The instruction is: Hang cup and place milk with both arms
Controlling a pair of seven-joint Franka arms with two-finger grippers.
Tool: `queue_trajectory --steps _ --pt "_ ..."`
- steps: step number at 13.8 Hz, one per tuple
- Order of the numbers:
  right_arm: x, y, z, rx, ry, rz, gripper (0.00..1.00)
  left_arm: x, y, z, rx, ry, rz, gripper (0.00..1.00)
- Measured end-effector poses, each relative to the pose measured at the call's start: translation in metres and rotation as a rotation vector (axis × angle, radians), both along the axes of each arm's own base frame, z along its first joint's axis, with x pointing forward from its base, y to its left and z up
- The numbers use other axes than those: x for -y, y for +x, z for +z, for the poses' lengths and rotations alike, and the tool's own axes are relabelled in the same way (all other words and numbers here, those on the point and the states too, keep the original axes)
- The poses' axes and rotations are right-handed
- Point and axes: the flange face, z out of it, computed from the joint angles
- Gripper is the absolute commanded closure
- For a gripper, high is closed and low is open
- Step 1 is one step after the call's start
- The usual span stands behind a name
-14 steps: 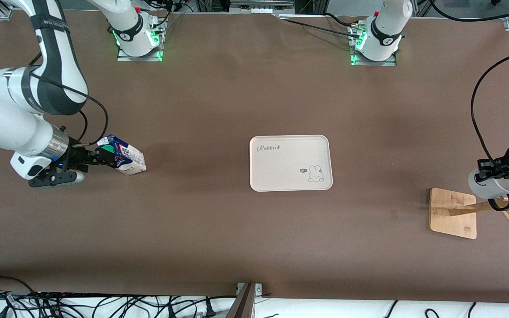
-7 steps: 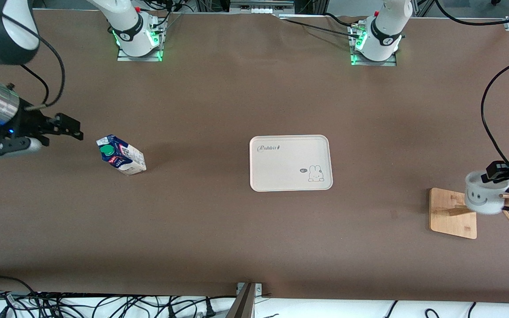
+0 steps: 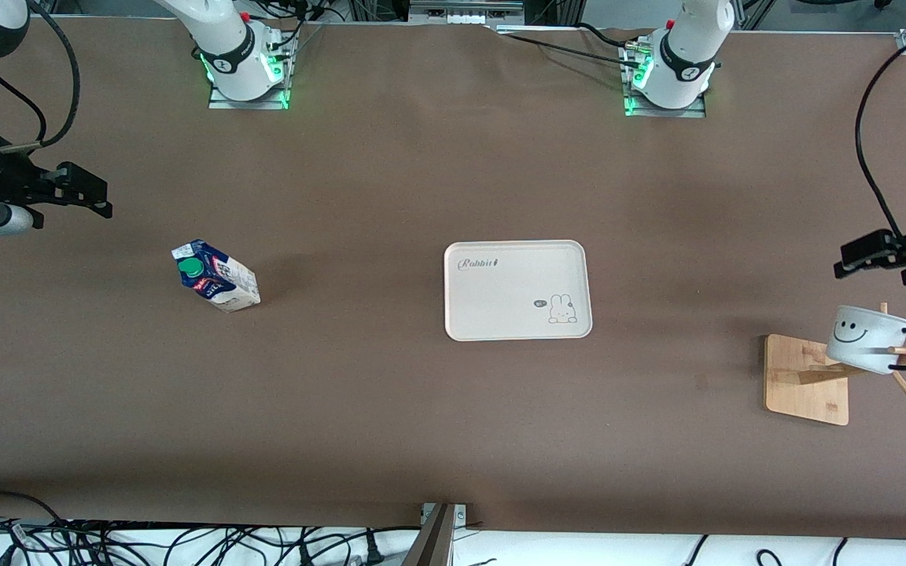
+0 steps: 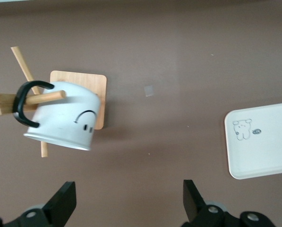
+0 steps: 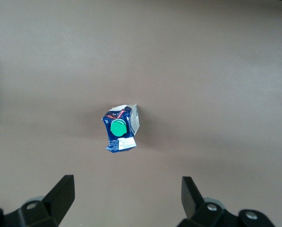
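The white smiley cup (image 3: pixel 868 339) (image 4: pixel 65 116) hangs by its black loop handle (image 4: pixel 25 103) on a peg of the wooden rack (image 3: pixel 805 380) at the left arm's end of the table. My left gripper (image 3: pixel 862 255) (image 4: pixel 128 198) is open and empty, up in the air just clear of the cup. The milk (image 3: pixel 215 277) (image 5: pixel 121 129), blue-topped with a green cap, stands on the table toward the right arm's end. My right gripper (image 3: pixel 79 191) (image 5: pixel 126 196) is open and empty, raised above the table beside the milk.
A cream tray (image 3: pixel 516 291) (image 4: pixel 263 142) with a rabbit drawing lies mid-table. The rack's wooden base (image 4: pixel 101 90) sits under the cup. Both arm bases (image 3: pixel 244 59) stand along the table's back edge; cables run along the front edge.
The left gripper has let go of the cup on the peg and lifted off it. The right gripper has drawn back from the milk and risen, staying open.
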Motion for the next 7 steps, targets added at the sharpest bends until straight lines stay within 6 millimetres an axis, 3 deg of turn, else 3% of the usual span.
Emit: queue_trajectory --steps 4,7 --pt "-0.002 0.002 -0.003 -0.005 -0.002 0.004 0.0 0.051 -0.007 0.001 -0.037 0.032 0.002 0.0" --pt "-0.002 0.001 0.007 0.004 -0.002 0.004 0.0 0.09 -0.014 0.006 -0.029 0.073 -0.034 0.0"
